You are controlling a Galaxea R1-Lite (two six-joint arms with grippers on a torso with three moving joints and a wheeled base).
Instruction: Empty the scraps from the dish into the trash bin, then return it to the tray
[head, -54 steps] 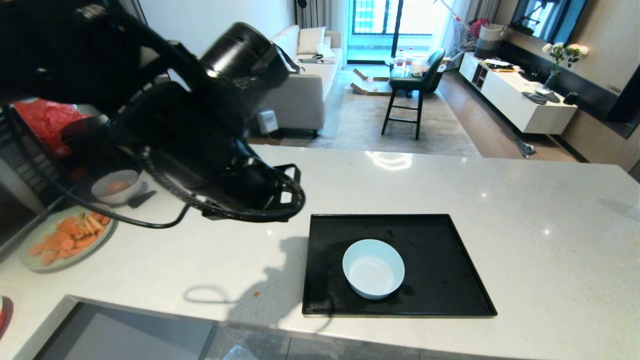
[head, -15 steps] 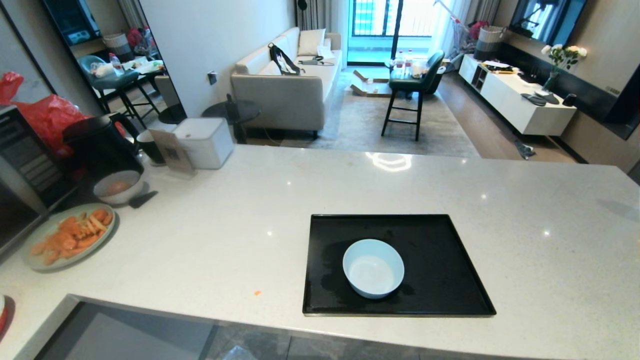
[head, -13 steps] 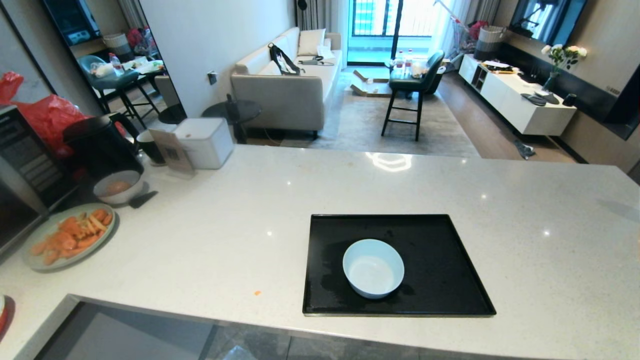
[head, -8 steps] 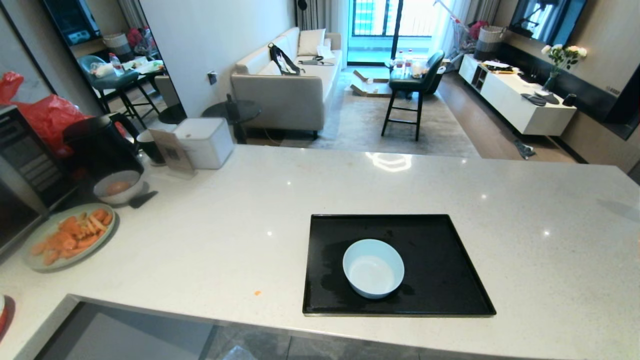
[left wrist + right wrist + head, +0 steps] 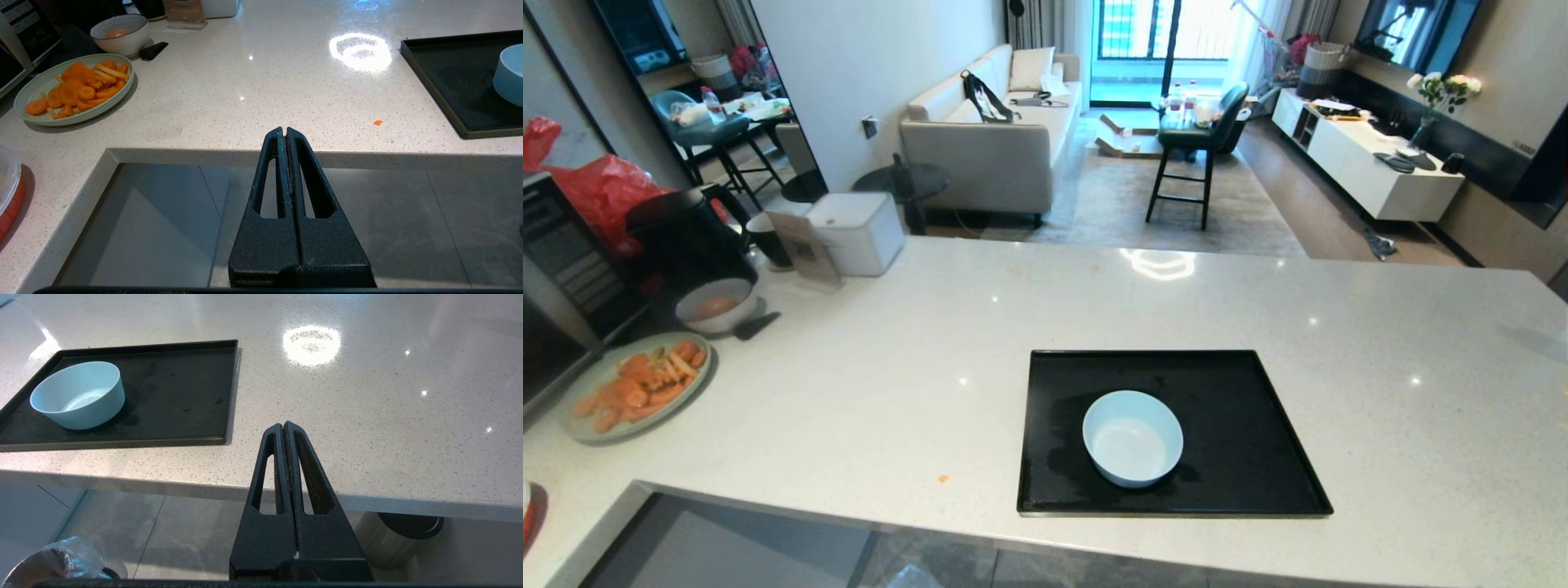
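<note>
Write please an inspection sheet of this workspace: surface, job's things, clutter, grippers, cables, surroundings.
Surface: white speckled counter, one orange crumb.
Job's things: dish empty, upright on tray; trash bin on the floor below the counter edge.
Clutter: green plate of carrot pieces, small bowl, kettle.
Grippers: left gripper and right gripper shut, empty, parked off the counter edge.
Cables: nothing seen.
Surroundings: sofa, stool.

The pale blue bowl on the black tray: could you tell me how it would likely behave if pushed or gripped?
The bowl looks glossy, so fingers may slip. The tray shows wet smears, so it would probably slide rather than tip. It appears empty, hence likely light.
</note>
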